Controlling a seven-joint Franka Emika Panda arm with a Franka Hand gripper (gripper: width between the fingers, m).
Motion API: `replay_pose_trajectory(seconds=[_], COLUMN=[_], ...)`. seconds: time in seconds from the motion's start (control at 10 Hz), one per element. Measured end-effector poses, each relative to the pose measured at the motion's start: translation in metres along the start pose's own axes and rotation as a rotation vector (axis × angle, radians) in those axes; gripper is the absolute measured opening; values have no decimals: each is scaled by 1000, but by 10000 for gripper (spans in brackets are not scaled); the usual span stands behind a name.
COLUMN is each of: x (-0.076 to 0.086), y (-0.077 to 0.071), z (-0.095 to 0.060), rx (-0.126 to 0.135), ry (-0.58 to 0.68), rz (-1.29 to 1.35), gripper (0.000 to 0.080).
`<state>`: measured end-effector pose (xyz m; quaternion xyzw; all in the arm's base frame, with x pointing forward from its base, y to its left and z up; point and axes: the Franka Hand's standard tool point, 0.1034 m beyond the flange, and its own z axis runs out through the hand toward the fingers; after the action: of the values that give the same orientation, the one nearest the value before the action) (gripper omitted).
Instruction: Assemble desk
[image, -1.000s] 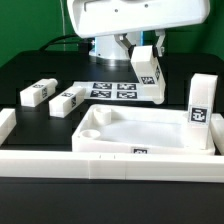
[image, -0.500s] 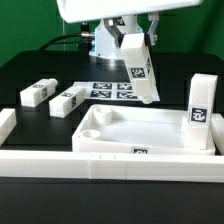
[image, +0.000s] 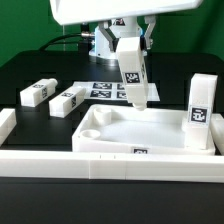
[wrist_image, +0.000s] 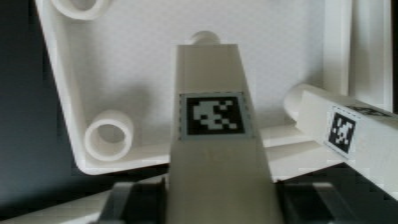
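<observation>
My gripper (image: 128, 42) is shut on a white desk leg (image: 132, 75) with a black-and-white tag. The leg hangs nearly upright, and its lower end is just over the back rim of the desk top (image: 120, 138). In the wrist view the same leg (wrist_image: 217, 120) runs out from between the dark fingers (wrist_image: 143, 196) of the gripper (wrist_image: 217, 198), pointing over the tray-like desk top (wrist_image: 151, 70) near a round corner socket (wrist_image: 111, 135). A second leg (image: 199, 110) stands upright in the tray's corner on the exterior view's right, and it also shows in the wrist view (wrist_image: 347, 120).
Two more legs (image: 38, 93) (image: 68, 100) lie flat on the black table at the exterior view's left. The marker board (image: 110, 90) lies behind the tray. A long low white border rail (image: 100, 165) runs along the front, with a white block (image: 5, 122) at its left end.
The gripper has moved toward the exterior view's left with the leg. The leg has swung from a slant to nearly upright, its lower end now at the tray's back rim.
</observation>
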<state>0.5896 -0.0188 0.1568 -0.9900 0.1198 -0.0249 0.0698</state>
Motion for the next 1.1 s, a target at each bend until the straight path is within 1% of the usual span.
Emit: replay_pose_trajectory(seconds=[0.1, 0.2, 0.3, 0.4, 0.5, 0.9, 1.0, 1.1], x=[8, 9, 10, 7, 4, 5, 11, 15], y=[4, 10, 10, 5, 3, 5, 18, 30], z=[0, 0, -1, 1, 3, 3, -1, -5], rx=[-24, -28, -25, -27, -24, -25, -43, -47], ry=[88, 124, 193, 216, 190, 191, 198, 205], rz=[-43, -55, -33, -40, -40, -48, -100, -79], gripper=[290, 290, 290, 290, 290, 290, 290, 290])
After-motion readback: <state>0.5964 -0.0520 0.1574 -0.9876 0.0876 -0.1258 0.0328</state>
